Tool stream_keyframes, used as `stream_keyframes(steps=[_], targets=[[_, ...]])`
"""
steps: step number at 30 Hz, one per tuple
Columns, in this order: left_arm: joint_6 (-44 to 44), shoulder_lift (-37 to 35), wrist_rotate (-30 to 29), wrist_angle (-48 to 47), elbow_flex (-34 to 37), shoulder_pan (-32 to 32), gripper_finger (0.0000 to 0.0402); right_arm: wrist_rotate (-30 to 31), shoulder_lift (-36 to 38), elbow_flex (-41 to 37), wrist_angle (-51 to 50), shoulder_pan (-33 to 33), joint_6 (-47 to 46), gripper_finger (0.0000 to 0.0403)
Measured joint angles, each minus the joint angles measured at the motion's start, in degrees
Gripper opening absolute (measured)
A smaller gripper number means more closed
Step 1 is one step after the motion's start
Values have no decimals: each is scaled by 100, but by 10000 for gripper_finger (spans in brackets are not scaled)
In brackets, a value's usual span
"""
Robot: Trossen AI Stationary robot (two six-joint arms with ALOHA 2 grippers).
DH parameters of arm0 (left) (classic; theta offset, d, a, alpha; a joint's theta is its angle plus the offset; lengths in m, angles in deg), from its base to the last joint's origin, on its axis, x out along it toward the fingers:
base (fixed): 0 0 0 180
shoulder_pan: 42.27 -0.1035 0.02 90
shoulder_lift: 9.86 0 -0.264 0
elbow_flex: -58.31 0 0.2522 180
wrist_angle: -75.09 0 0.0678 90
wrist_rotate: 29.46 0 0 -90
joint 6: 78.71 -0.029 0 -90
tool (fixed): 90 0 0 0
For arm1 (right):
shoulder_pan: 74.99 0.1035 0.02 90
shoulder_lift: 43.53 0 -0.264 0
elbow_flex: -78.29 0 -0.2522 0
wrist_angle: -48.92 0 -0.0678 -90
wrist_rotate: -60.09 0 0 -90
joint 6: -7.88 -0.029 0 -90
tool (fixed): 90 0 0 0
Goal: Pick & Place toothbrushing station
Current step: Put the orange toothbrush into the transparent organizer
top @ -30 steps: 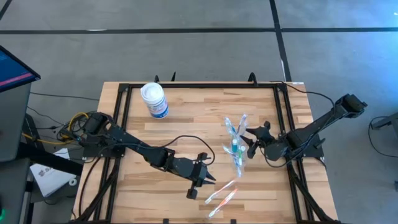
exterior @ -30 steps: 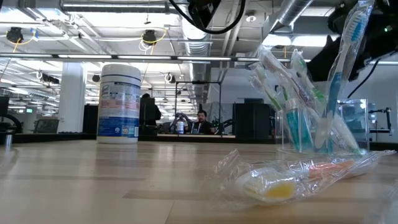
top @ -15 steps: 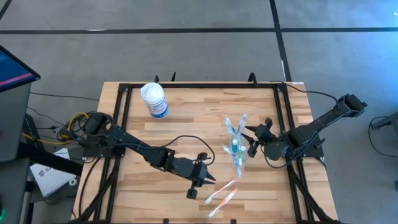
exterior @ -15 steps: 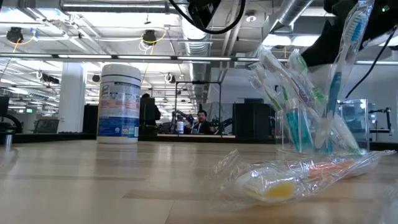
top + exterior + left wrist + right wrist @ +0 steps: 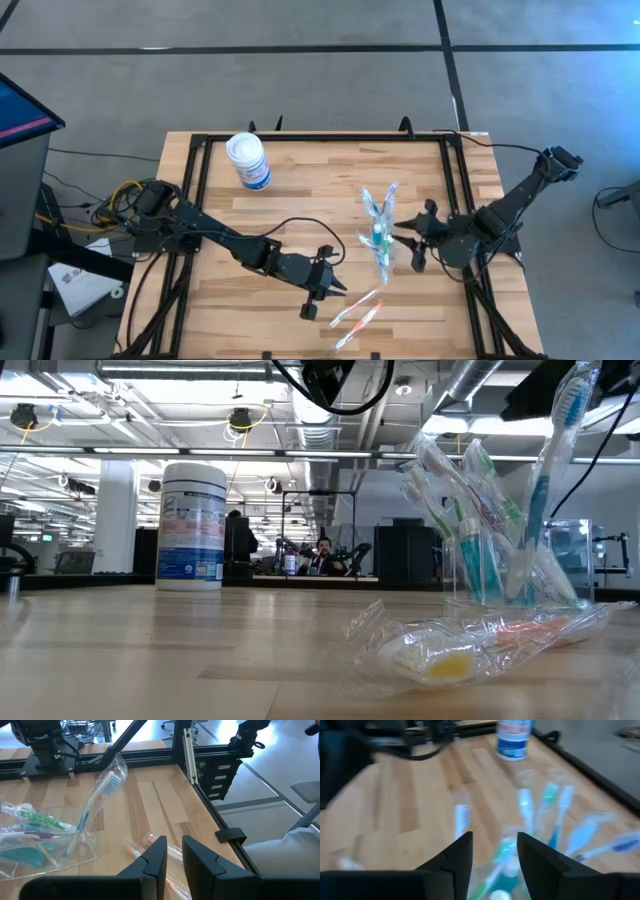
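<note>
Right hand (image 5: 410, 240) open beside cup (image 5: 378, 240); left hand (image 5: 325, 292) near table (image 5: 300, 190) front edge.

A grey concrete floor (image 5: 300, 80) crossed by dark lines surrounds the light wooden counter (image 5: 300, 220), which is edged by a black metal frame (image 5: 200, 200). Left of it stand a dark monitor (image 5: 20, 115) and a tangle of yellow and black cables (image 5: 125, 200). Seen level across the counter, a large hall opens behind: a white column (image 5: 115, 510), ceiling pipes and ducts (image 5: 460, 390), hanging lamps (image 5: 240, 420), and a seated person (image 5: 322, 555) at a distant desk.
</note>
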State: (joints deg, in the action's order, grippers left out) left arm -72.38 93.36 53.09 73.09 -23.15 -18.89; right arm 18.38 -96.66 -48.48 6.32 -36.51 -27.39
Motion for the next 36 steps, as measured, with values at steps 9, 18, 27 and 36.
stream_keyframes(steps=[9, 18, 27, 36], targets=[[37, 0, 166, -28, 0, 46, 53, -63, -100, 41, -96, 876, -545, 121], [958, 4, 247, 24, 503, 290, 53, -41, -444, 43, -68, 1183, -834, 115], [1893, 89, 238, 193, 986, 591, 71, -30, -533, 43, -51, 1160, -852, 115], [1817, 624, 151, 498, 957, 811, 106, -25, -531, 43, -51, 1093, -863, 115]])
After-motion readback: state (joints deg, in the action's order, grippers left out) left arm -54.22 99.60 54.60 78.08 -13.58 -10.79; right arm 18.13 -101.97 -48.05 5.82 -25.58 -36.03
